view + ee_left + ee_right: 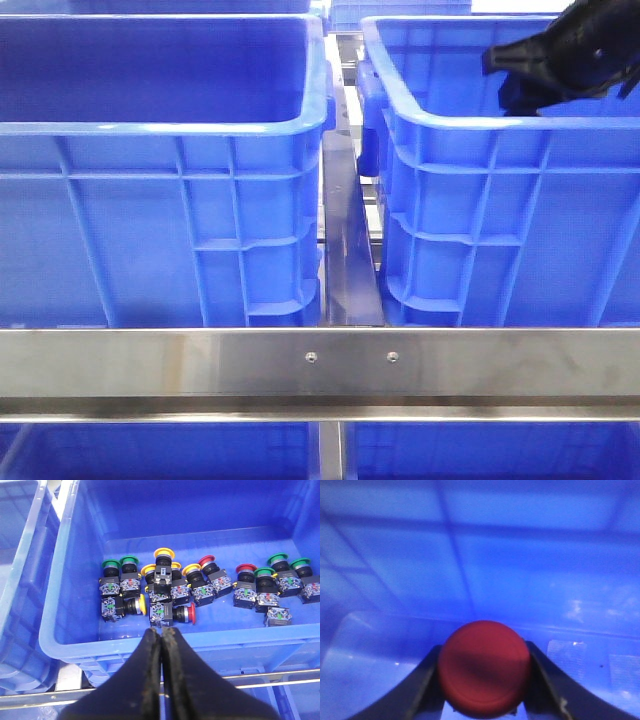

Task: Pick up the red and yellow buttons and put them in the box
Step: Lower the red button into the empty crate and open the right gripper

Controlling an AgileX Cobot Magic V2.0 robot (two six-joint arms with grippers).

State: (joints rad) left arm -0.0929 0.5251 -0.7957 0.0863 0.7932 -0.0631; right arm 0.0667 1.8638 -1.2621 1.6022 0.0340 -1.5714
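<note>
One red button (484, 667) sits pinched between the right claw (485, 690) fingers; left claw (161, 645) pressed together

An industrial workshop or parts-sorting station. Large blue plastic crates (160, 200) with ribbed walls sit side by side on a brushed stainless-steel frame (320, 365) with bolted rails. One crate holds a loose batch of industrial push-button switches (165, 587) with red, yellow and green caps.
</note>
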